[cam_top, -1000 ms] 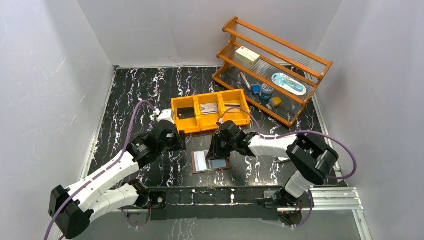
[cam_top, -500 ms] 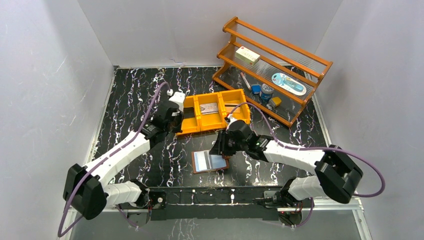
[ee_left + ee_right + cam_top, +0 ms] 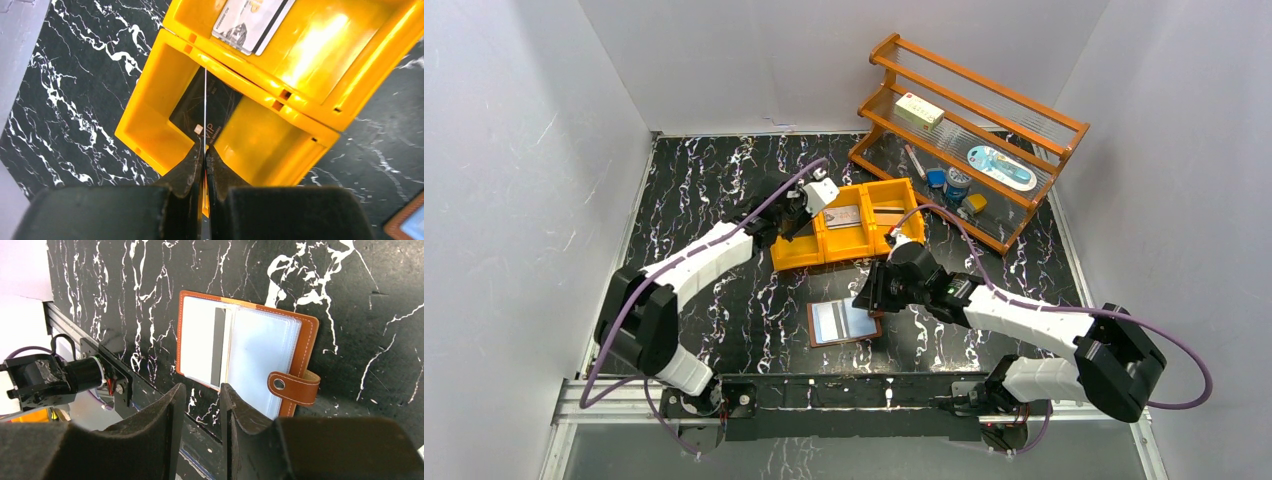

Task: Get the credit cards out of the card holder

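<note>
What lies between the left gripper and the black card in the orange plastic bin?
A thin card, edge-on, in the left gripper; left wrist view.

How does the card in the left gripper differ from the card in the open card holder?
The gripped card stands on edge, pinched by the left gripper above the orange bin; the sleeved card lies flat inside the card holder on the table. The gripped card shows only a thin pale edge; the sleeved card shows a pale face with a black stripe. Both are thin, flat cards.

Orange bin (image 3: 844, 253) sits near a wooden rack (image 3: 980, 82) (small items shelved).
</note>
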Motion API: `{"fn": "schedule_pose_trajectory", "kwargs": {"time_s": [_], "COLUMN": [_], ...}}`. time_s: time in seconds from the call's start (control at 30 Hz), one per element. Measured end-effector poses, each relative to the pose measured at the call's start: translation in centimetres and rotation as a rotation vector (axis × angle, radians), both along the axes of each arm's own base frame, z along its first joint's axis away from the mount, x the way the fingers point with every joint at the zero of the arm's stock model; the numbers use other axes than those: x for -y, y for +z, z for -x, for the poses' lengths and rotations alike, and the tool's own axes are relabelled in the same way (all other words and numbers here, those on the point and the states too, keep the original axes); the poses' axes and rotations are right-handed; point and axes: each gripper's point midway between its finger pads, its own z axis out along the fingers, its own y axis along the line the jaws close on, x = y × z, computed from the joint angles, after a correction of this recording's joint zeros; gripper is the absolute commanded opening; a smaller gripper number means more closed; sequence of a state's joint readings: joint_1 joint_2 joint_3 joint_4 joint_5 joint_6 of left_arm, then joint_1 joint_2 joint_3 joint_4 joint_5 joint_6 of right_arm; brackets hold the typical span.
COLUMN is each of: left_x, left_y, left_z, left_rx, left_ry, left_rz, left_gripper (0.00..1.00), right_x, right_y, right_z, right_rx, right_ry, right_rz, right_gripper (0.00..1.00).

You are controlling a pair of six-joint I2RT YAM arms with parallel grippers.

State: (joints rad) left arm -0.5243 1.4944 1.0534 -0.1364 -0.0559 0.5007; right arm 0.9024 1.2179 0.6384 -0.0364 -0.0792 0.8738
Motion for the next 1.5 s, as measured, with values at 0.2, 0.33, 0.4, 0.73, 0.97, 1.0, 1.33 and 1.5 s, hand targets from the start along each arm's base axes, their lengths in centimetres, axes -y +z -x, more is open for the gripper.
{"fn": "schedule_pose_trajectory", "kwargs": {"time_s": [0.2, 0.33, 0.4, 0.73, 0.97, 1.0, 1.33, 1.5], "left_x": [-1.7, -2.6, -2.5, -2.6, -2.6, -2.6, -2.5, -2.4], "left_y": [-2.2, -2.5, -3.1, -8.1, -7.6, -7.8, -9.3, -9.4], "left_z": [-1.5, -2.3, -2.7, -3.6, -5.5, -5.6, -5.4, -5.1], "left_rx": [-0.010, 0.009, 0.012, -0.049, 0.030, 0.029, -0.006, -0.019], "left_ry": [-0.054, -0.074, -0.098, -0.158, -0.139, -0.138, -0.129, -0.123], "left_rz": [-0.115, -0.139, -0.159, -0.262, -0.270, -0.272, -0.257, -0.242], "left_gripper": [0.00, 0.00, 0.00, 0.00, 0.00, 0.00, 0.32, 0.37], "right_x": [0.7, 0.9, 0.9, 1.3, 1.4, 1.5, 2.3, 2.4], "right_y": [-0.5, 0.3, 0.5, 0.1, -0.3, -0.5, -2.0, -2.1], "right_z": [0.3, 0.3, 0.3, 0.3, 0.3, 0.4, 1.1, 1.2], "right_rx": [-0.015, 0.001, 0.006, -0.004, -0.010, -0.014, -0.042, -0.042], "right_ry": [-0.003, -0.005, -0.006, -0.016, -0.015, -0.015, -0.013, -0.013], "right_rz": [0.030, 0.017, 0.012, 0.030, 0.037, 0.042, 0.073, 0.074], "right_gripper": [0.41, 0.41, 0.41, 0.42, 0.42, 0.42, 0.43, 0.43]}}
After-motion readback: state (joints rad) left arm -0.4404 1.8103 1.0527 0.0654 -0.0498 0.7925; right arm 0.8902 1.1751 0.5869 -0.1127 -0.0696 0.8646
